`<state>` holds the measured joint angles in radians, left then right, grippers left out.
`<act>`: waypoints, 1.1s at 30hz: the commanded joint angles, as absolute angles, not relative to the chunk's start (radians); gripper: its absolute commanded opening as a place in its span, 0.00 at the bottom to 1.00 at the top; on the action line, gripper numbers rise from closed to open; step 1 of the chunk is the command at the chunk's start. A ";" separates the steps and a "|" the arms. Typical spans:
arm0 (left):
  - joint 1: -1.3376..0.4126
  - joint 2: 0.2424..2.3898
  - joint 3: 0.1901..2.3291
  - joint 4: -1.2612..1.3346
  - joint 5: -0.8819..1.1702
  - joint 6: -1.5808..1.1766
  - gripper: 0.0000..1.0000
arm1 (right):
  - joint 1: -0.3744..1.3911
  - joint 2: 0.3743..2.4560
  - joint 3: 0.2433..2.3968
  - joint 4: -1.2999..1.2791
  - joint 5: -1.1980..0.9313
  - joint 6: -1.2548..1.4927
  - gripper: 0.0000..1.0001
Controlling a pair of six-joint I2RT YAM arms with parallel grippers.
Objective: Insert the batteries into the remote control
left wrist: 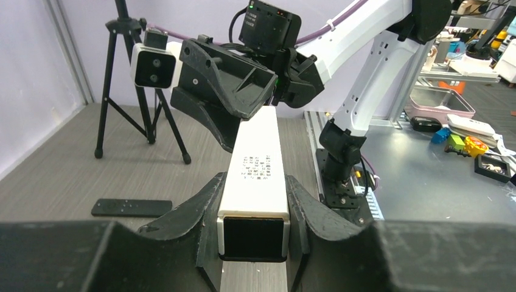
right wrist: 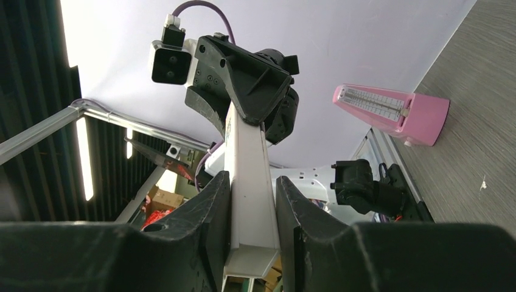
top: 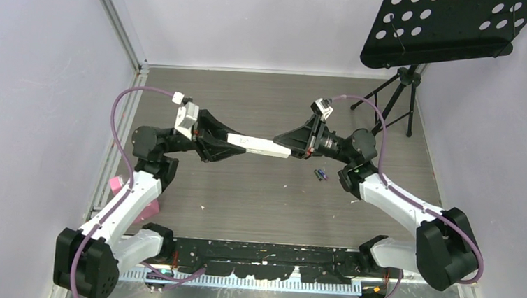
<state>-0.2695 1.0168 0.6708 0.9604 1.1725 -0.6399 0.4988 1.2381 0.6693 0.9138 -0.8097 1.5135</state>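
"Holding the remote (top: 257,145) by both ends?"
"Yes, left hand (top: 230,141) and right hand (top: 287,151) both clamp it; batteries (top: 321,175) lie on the worktop (top: 257,205) beside the right arm. Next, probably, open its cover."

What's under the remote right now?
Table shows below the remote; a flat black strip lies off to one side, the batteries toward the right arm. Directly beneath is hidden.

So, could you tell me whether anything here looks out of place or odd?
Nothing looks damaged. The remote hangs in mid-air, gripped at each end by the left gripper and right gripper, while the batteries lie loose on the table.
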 commanded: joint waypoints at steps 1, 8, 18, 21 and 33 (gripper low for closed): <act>-0.201 0.988 0.712 0.830 1.056 -0.561 0.00 | 0.473 1.238 0.633 1.062 -0.872 1.529 0.12; -0.188 0.985 0.715 0.820 1.011 -0.567 0.00 | 0.463 1.266 0.613 1.132 -0.874 1.559 0.23; -0.176 0.956 0.719 0.710 0.961 -0.506 0.00 | 0.450 1.191 0.625 0.814 -0.866 1.346 0.33; -0.171 0.951 0.725 0.696 0.945 -0.505 0.00 | 0.441 1.182 0.618 0.812 -0.873 1.332 0.35; -0.167 0.962 0.749 0.697 0.972 -0.548 0.00 | 0.382 1.158 0.597 0.805 -0.891 1.311 0.39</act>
<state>-0.1814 0.9840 0.7017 0.6445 1.0557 -0.5648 0.3840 1.1954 0.5991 0.7940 -0.8268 1.3453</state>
